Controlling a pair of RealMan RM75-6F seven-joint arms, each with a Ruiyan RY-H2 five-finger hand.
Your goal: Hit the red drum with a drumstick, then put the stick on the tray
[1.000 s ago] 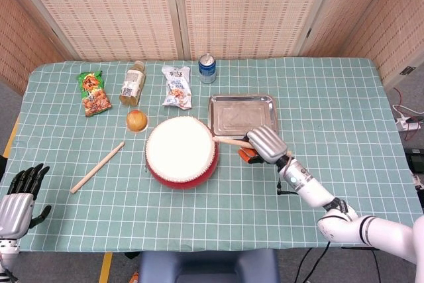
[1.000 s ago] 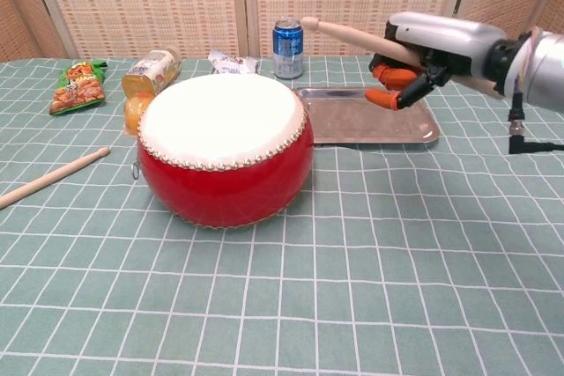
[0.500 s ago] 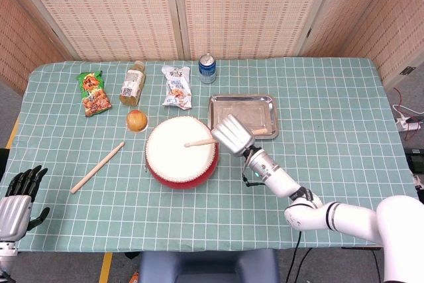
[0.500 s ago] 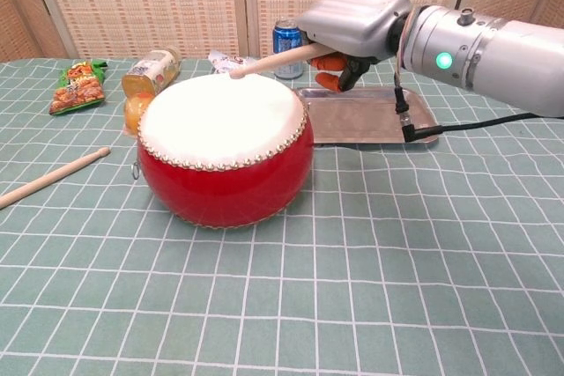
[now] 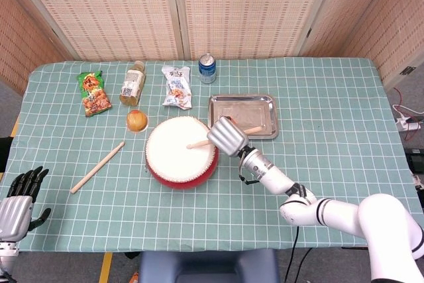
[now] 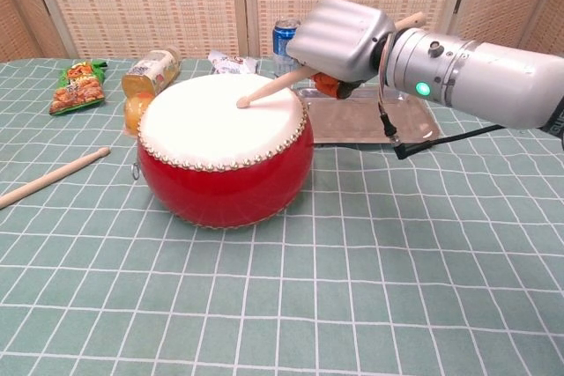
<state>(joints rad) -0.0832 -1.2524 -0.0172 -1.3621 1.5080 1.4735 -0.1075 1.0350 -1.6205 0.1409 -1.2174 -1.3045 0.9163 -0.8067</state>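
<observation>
Head view, stage: right hand (image 5: 228, 136) grips the drumstick (image 5: 199, 142), tip on or just over the white skin of the red drum (image 5: 181, 152); hit looks made or in the making, tray step not yet done.
Key relation: tray (image 5: 242, 116) lies just beside the drum, on the far-right side of it, right behind the right hand; butt end of the stick already reaches out over the tray's near edge.
Stick axis: runs from drum centre back toward the tray, tip low, butt raised in chest view (image 6: 264, 90).
Right hand pose: over the drum's right rim, back of hand up, fingers clenched round the stick's mid-shaft (image 6: 342, 37); forearm stretches in from the right.
Left hand: low at the near-left edge of the surface (image 5: 16, 198), fingers apart, holding nothing, well apart from drum and tray.
Second stick (image 5: 97, 167): lies loose on the surface left of the drum, untouched.
Nearer hand: right, by far.
Next move needs: lift and swing the stick back over the tray, then release.
</observation>
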